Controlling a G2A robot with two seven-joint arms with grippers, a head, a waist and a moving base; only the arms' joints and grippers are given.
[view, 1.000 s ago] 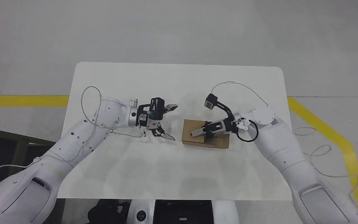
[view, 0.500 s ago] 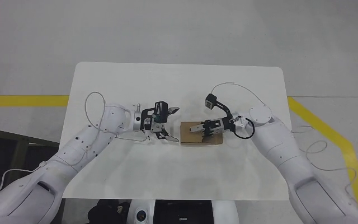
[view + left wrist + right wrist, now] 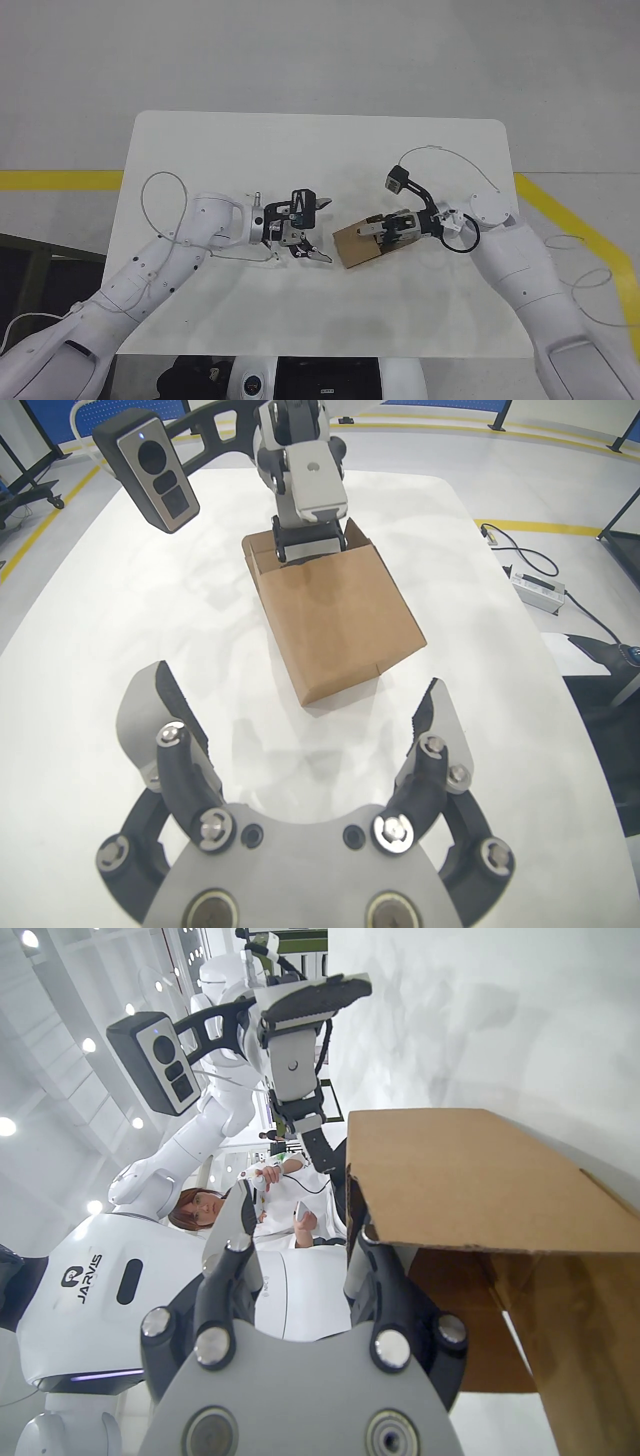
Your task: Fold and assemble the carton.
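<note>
In the top view the carton [image 3: 360, 243] lies skewed on the table [image 3: 200, 150], between the wide-spread left gripper [image 3: 312, 228] and the right gripper [image 3: 385, 228] at its open end. The left wrist view shows thin, light cardboard, likely to buckle; folded edges seem the safest hold. In the right wrist view one finger [image 3: 367, 1253] sits inside the mouth, the other apart outside, blocking that end.

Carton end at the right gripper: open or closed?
Open: the carton has loose flaps there, and its hollow inside shows beside the right gripper.
</note>
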